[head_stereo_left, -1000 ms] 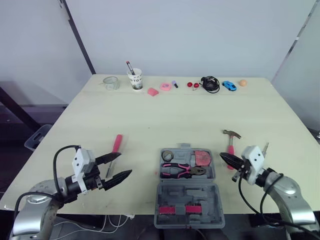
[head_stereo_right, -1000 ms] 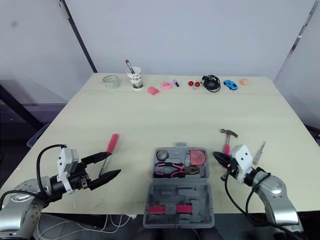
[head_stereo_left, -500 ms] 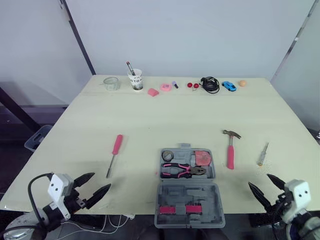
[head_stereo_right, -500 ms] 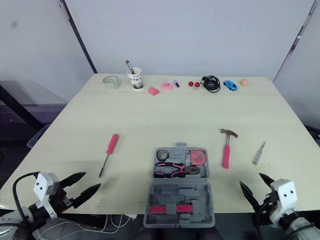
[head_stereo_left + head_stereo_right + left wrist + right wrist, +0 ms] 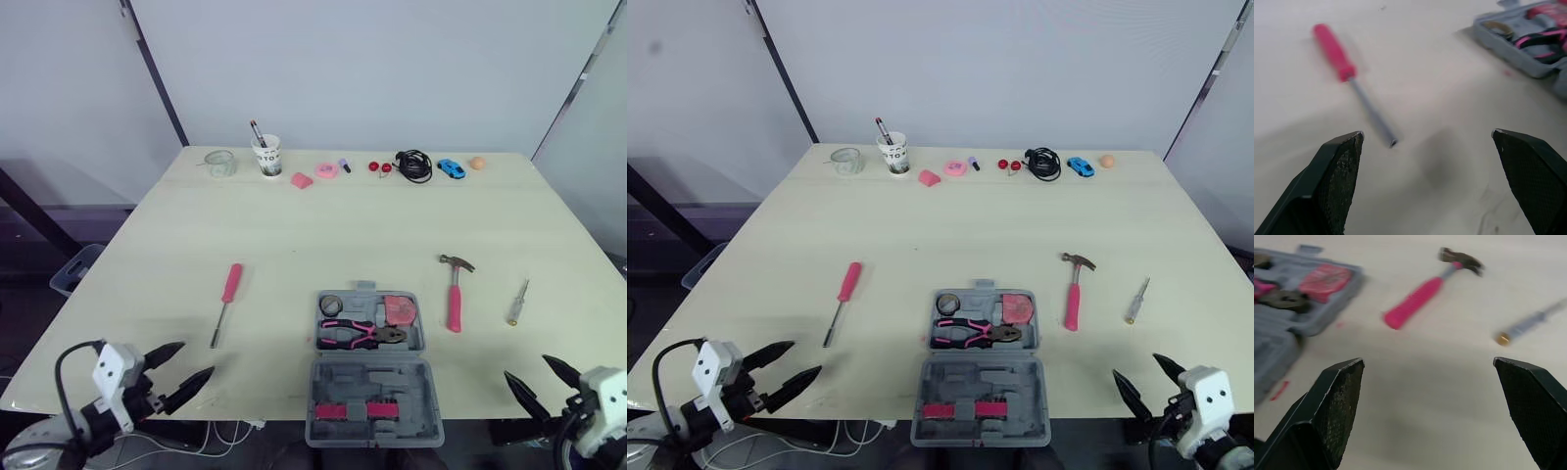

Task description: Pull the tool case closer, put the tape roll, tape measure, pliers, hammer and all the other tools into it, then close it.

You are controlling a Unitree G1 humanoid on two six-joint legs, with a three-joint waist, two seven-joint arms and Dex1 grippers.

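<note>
Table point(image 5: 294, 225) with the tool case point(image 5: 372, 397) lying open at its near edge. The left gripper point(image 5: 196, 358) and right gripper point(image 5: 526, 367) hung empty at that edge, fingers spread wide. The hammer point(image 5: 454, 304) and thin screwdriver point(image 5: 516, 302) lay right of the case, the pink screwdriver point(image 5: 228, 290) left, all apart from it. Pliers point(image 5: 358, 334), tape measure point(image 5: 400, 310) and tape roll point(image 5: 331, 305) sat inside. A shallow pinch would likely roll either slim screwdriver away. The lid's moulded slots were hard to make out.
</note>
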